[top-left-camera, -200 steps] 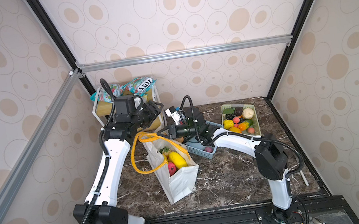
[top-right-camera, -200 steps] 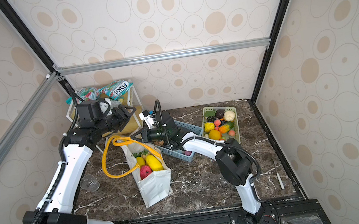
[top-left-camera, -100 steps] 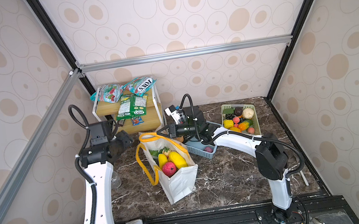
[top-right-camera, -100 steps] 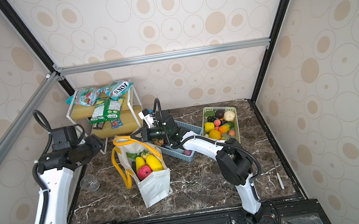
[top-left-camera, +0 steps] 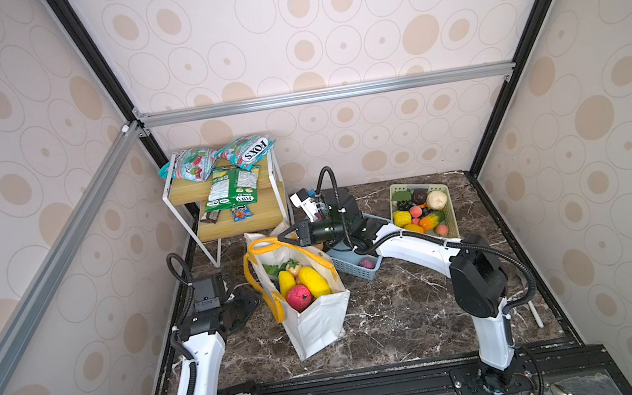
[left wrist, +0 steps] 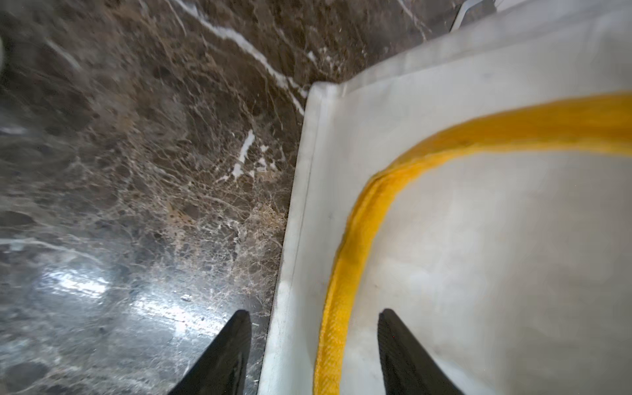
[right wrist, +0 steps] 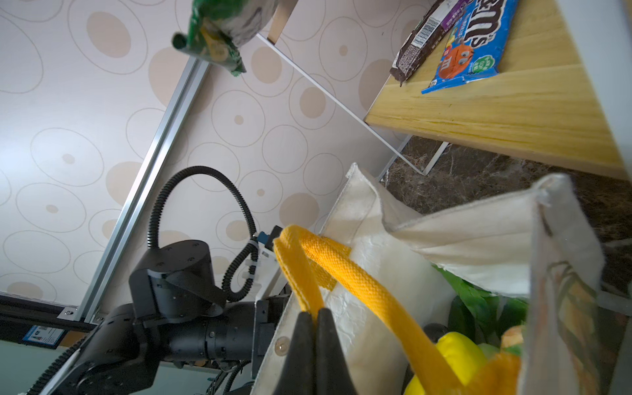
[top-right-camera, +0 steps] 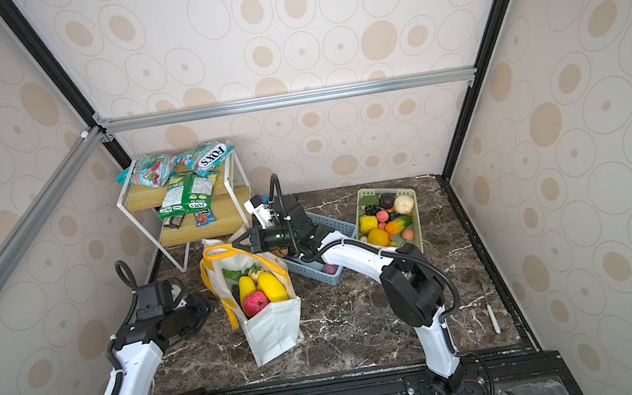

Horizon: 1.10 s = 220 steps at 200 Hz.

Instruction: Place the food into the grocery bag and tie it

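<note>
The white grocery bag stands open mid-table in both top views, with yellow, red and green food inside. More food fills the green basket. My right gripper is shut on one yellow handle at the bag's far rim. Low against the bag's left side sits my left gripper, open. The other yellow handle hangs down the white side of the bag between its fingers, untouched.
A blue basket holding a purple item sits right behind the bag, under my right arm. A white-framed wooden shelf with snack packets stands at the back left. A thin white stick lies by the right edge.
My left arm has swung from above the bag out to the left and down beside it. The big yellow handle loop has dropped against the bag's side. The right gripper has stayed put.
</note>
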Available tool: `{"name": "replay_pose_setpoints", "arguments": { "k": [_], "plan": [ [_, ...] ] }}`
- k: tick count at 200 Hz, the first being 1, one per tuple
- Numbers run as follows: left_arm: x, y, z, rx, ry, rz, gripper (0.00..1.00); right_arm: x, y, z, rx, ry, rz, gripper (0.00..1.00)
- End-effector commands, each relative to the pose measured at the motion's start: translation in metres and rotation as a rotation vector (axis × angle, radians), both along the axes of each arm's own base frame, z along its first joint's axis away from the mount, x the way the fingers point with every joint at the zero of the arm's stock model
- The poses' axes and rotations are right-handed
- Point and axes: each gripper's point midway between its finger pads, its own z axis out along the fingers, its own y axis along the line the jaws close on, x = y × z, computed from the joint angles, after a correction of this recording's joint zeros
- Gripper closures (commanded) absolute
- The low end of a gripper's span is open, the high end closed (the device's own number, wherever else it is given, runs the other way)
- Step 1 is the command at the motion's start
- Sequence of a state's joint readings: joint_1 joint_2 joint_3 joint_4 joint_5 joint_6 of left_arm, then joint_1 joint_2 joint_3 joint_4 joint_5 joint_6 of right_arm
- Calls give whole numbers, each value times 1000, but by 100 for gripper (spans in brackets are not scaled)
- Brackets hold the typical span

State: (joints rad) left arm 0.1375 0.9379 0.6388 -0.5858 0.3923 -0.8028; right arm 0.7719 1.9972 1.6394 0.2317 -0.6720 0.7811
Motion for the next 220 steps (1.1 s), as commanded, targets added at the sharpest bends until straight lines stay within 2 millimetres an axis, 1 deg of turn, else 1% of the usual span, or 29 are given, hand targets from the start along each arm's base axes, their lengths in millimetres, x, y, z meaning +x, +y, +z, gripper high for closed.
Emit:
{"name": "replay_pose_setpoints", "arguments": {
  "k": [1, 13, 17, 32, 41, 52, 65, 78, 80, 82, 89, 94, 111, 124, 129, 141, 163, 188, 220],
  "plan": [
    [26, -7, 17, -67, -129, 2, 39, -5, -5, 28, 36, -44, 9, 100],
    [31, -7, 13, -80, -148, 10, 37, -6, -5, 28, 35, -43, 10, 100],
    [32, -12, 12, -107, -152, -4, 37, -6, -5, 28, 35, -43, 10, 100],
    [39, -17, 6, -144, -164, -14, 37, -6, -5, 29, 35, -46, 9, 100],
    [43, -20, 5, -161, -176, -16, 39, -6, -6, 29, 33, -46, 7, 100],
    [47, -22, 3, -175, -185, -23, 44, -5, -6, 29, 29, -48, 5, 100],
    [50, -24, 1, -175, -178, -38, 50, -5, -6, 30, 26, -56, 3, 100],
    [51, -25, -1, -179, -177, -44, 60, -5, -6, 30, 21, -57, 2, 100],
    [51, -25, -2, -180, -178, -45, 63, -5, -6, 30, 21, -57, 2, 100],
    [51, -25, -2, -182, -178, -45, 64, -5, -6, 30, 20, -58, 2, 100],
    [51, -26, -1, -183, -179, -46, 79, -4, -7, 30, 16, -60, -2, 100],
    [51, -26, 1, -184, -183, -49, 84, -4, -7, 29, 12, -61, -1, 100],
    [51, -26, 8, -176, -197, -58, 90, -4, -7, 29, 9, -65, 0, 100],
    [50, -24, 14, -146, -191, -69, 100, -6, -7, 29, 12, -68, 9, 100],
    [49, -23, 16, -135, -186, -75, 100, -6, -6, 30, 12, -71, 14, 100],
    [46, -22, 27, -103, -187, -97, 100, -8, -7, 33, 15, -83, 25, 100],
    [42, -18, 60, -33, -203, -138, 100, -14, -8, 39, 16, -109, 53, 100],
    [39, -16, 107, 46, -256, -191, 100, -20, -11, 48, 12, -131, 72, 100],
    [36, -28, 165, 56, -368, -297, 100, -30, -17, 59, -3, -166, 104, 100]
  ]
}}
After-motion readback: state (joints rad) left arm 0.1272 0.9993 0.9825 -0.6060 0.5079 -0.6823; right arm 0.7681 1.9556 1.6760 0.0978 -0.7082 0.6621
